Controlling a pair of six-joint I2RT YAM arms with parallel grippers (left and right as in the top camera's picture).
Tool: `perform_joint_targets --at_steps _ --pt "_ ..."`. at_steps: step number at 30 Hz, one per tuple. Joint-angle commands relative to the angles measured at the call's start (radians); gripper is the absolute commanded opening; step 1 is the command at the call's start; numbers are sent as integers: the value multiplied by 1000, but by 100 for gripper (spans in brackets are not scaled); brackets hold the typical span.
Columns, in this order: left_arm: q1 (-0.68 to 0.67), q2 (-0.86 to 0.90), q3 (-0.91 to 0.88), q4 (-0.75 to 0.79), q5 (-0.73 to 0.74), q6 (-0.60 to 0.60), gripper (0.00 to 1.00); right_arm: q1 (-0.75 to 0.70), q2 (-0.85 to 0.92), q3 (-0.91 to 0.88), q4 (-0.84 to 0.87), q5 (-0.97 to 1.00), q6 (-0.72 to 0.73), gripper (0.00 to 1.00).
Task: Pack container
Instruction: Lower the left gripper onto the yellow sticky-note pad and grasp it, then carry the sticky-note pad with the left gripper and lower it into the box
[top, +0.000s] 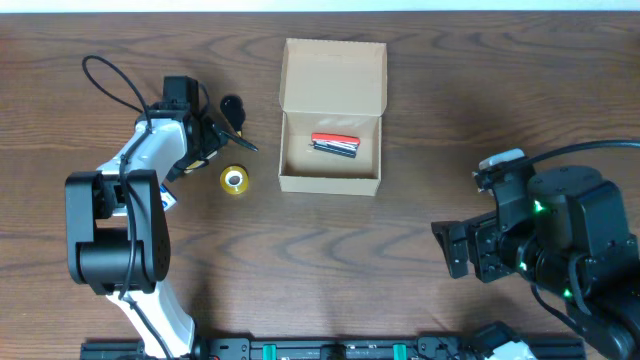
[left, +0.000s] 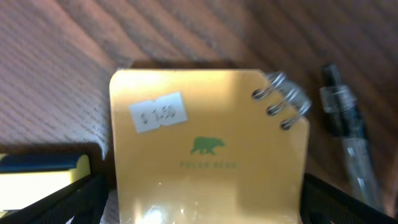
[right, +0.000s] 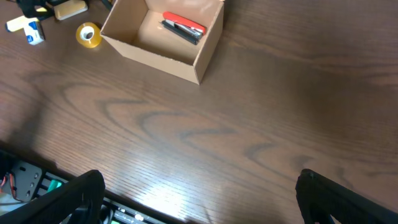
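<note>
From overhead, you had one container (top: 329, 183) on the table (top: 400, 290), at the far middle, with its flap lid (top: 334, 75) thrown back. Inside lay a red piece (top: 334, 139) and a dark piece touching it; whether they were one thing or two could not be told. One yellow tape roll (top: 234, 180) sat just beside the box's left front corner. There were two arms: the left gripper (top: 222, 140) was low to the left of the box, and the right gripper (top: 455, 250) was well apart at the near right.

In the left wrist view, the claw's fingers (left: 68, 199) stood as wide as they go. One spiral notepad (left: 208, 149) lay between them, with one price sticker (left: 158, 112) and one green bear mark. It spanned the gap, and whether the pads touched its edges could not be told. One clear pen (left: 345, 134) lay to its right, and one yellow and blue item (left: 37, 171) to its left.

In the right wrist view, your right claw was spread fully and had hold of nothing, over bare wood. The box sat at the top, and one small white and blue item (right: 31, 34) lay to the left of the tape roll.
</note>
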Motion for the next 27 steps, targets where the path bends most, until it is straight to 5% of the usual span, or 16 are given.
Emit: perform_joint_targets --at_steps 1,9,27 --pt "1 17 -34 -1 -16 -20 98 -7 -1 13 -1 13 -11 99" --pt "0 17 -39 24 3 -35 100 -7 -1 13 -1 13 -11 99" --pt "0 16 154 -82 34 -9 54 -7 -1 13 -1 13 -11 99"
